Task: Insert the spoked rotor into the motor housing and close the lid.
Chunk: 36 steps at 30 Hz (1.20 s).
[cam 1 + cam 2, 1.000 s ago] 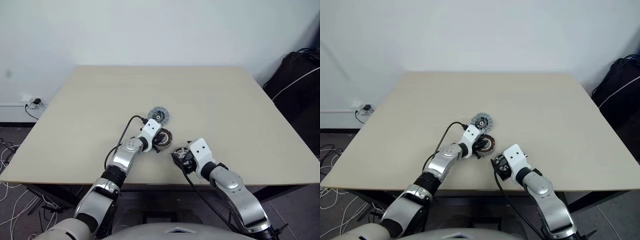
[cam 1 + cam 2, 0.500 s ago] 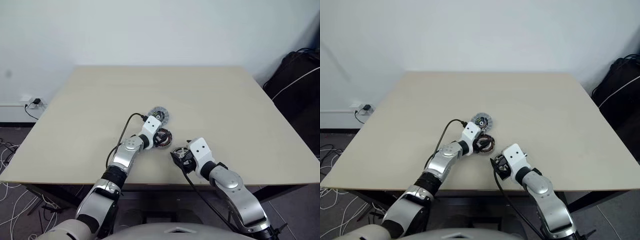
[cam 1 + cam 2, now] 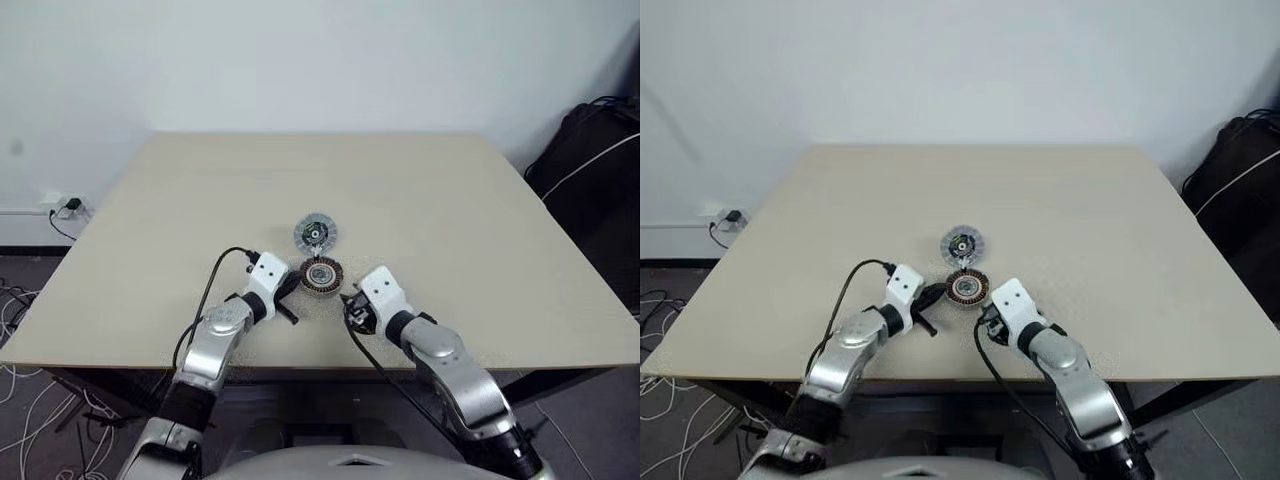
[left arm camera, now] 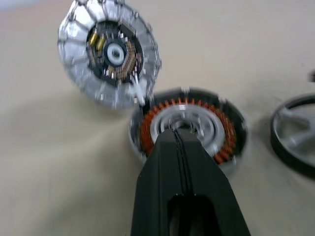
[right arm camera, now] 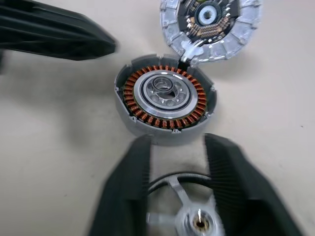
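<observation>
rotor (image 5: 189,209): a silver spoked wheel with a dark rim, lying on the table on the near side of the housing, close beside it; not in the housing.
rotor and right gripper (image 5: 177,162): the wheel shows between the two black fingers, which stand apart; whether they press on it I cannot tell.
housing (image 5: 165,101): a round dark shell, open side up, near the middle of the table (image 3: 480,200); inside it a ring of copper windings around a pale centre with a bearing, nothing else in it.
lid (image 5: 209,24): a slotted silver disc lying flat just beyond the housing, its inner face up with a dark centre; a small tab at its edge reaches the housing's rim, so the two touch or nearly so. It does not cover the housing.
left gripper (image 4: 179,140): fingers pressed together with nothing between them, the tip hanging over the centre of the housing in its own wrist view; from the head it lies just left of the housing.
grippers: one at each side of the housing, the left to its left, the right at its near right over the rotor.
</observation>
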### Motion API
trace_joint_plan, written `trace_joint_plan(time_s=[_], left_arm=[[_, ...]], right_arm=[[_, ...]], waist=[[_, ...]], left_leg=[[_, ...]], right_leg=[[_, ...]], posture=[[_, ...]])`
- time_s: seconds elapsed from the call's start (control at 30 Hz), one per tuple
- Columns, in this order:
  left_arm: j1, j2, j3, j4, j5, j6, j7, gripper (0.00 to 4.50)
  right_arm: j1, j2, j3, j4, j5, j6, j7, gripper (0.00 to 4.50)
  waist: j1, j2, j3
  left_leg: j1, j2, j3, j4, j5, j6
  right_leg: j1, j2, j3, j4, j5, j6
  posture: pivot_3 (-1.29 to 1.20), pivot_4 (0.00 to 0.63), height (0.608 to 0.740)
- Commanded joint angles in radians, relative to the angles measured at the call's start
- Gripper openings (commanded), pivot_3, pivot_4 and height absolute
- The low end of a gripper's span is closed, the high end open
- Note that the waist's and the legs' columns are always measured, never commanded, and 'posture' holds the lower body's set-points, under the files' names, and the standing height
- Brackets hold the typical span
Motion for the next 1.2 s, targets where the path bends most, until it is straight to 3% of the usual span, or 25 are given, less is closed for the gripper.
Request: trace_joint_plan(time_s=[0.03, 0.1, 0.57, 1.2], left_arm=[[0.052, 0.042, -0.011, -0.097, -0.005, -0.026, -0.036, 0.0], [0.092, 0.072, -0.031, -0.12, 0.018, -0.041, -0.044, 0.0], [0.274, 0.01, -0.021, -0.214, -0.001, -0.075, 0.067, 0.0], [0.262, -0.025, -0.043, -0.185, 0.009, -0.112, 0.101, 0.0]], right_arm=[[-0.091, 0.025, 0.017, 0.057, -0.024, 0.03, -0.005, 0.5], [-0.143, 0.038, 0.032, 0.104, -0.034, 0.042, 0.004, 0.02], [-0.47, 0.125, 0.08, 0.496, -0.078, 0.031, 0.053, 0.02], [-0.561, 0.172, 0.118, 0.686, -0.133, -0.025, 0.122, 0.02]], waist=[[-0.001, 0.0, 0.0], [-0.004, 0.001, 0.0], [-0.011, 0.002, -0.001], [-0.016, 0.003, -0.002]], left_leg=[[0.0, 0.0, 0.0, 0.0, 0.0, 0.0], [0.0, 0.0, 0.0, -0.001, 0.001, -0.001], [0.0, 0.0, 0.0, -0.002, 0.0, 0.0], [0.001, -0.001, 0.001, -0.002, 0.002, -0.003]], right_leg=[[0.0, 0.0, 0.0, 0.0, 0.0, 0.0], [-0.001, 0.0, 0.0, 0.0, 0.001, -0.001], [-0.003, 0.0, 0.0, 0.002, 0.001, -0.002], [-0.007, -0.001, 0.001, 0.013, 0.0, -0.005]], posture=[[0.0, 0.0, 0.74], [0.0, 0.0, 0.74], [0.0, 0.0, 0.74], [0.0, 0.0, 0.74]])
